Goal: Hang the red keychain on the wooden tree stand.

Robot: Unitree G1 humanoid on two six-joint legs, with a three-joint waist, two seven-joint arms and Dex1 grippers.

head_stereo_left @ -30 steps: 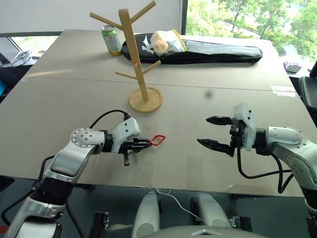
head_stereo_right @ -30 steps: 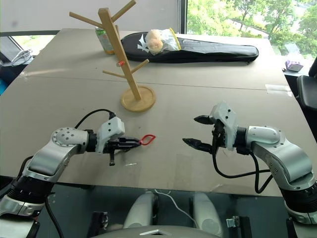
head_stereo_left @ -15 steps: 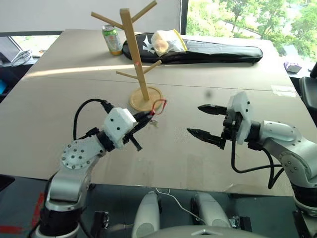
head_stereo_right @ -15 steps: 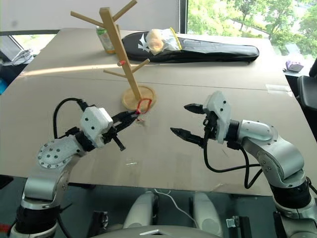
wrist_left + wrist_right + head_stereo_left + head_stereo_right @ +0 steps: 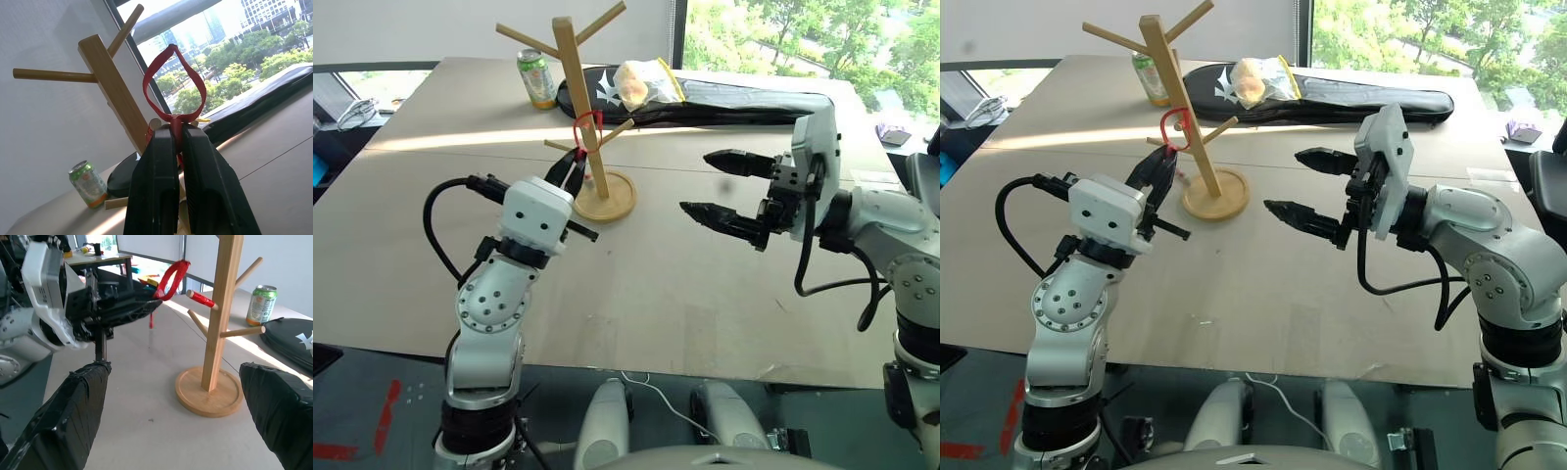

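Silver-grey jointed arms, white wrist housings, black cables, tapered black-fingered hands.

You can't make out the small key of the red keychain (image 5: 172, 88); the left gripper (image 5: 177, 134) covers the strap's lower end at the frame's centre. The wooden tree stand (image 5: 113, 85) loses its base behind those fingers, and its top is cut off in the right wrist view.
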